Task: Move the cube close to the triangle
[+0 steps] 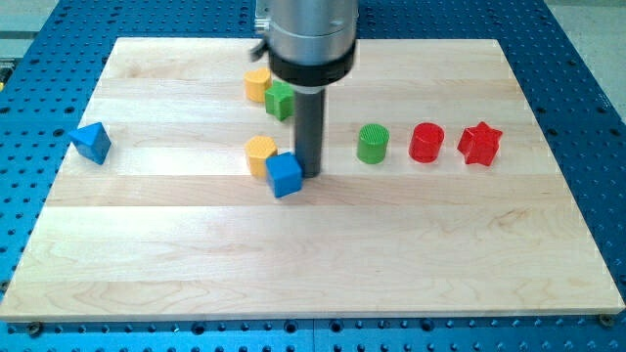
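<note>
With no gripper, only my tip (310, 174) touching its 3 o'clock side, we judge the blue cube (285, 175) mid-tabletop (323, 254) light, rigid, best pushed centrally toward the blue triangle (91, 143) at 9 o'clock.

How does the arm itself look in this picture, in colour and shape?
A wide silver-grey cylinder comes in from the view's top, ringed below by a black band. A straight dark grey rod hangs from it, ending at my tip. No cables or markings show.
</note>
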Available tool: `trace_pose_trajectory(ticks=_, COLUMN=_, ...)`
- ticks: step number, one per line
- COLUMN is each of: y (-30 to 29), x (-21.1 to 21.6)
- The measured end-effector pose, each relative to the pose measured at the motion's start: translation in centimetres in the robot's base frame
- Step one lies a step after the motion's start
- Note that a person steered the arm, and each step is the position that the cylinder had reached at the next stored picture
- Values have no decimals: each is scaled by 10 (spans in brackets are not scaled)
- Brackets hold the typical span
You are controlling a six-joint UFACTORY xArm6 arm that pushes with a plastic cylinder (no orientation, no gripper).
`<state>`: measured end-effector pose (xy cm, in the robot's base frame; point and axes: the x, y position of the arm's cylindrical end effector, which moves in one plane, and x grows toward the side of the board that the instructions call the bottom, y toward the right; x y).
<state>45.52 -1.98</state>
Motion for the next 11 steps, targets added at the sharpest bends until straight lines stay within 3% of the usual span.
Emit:
trace_pose_trajectory(ticks=2, y=-4, x=5)
trace_pose_trajectory(ticks=3, y=32, x=8)
trace_pose_trajectory(ticks=6, y=-26, x=35)
trace_pose_trajectory(ticks=7, y=-119, x=36)
trace_pose_trajectory(ticks=8, y=-157, x=18)
trace_pose_trajectory(ticks=10, y=-171, x=-3)
trace_pose_trajectory(ticks=11, y=-97, x=-40)
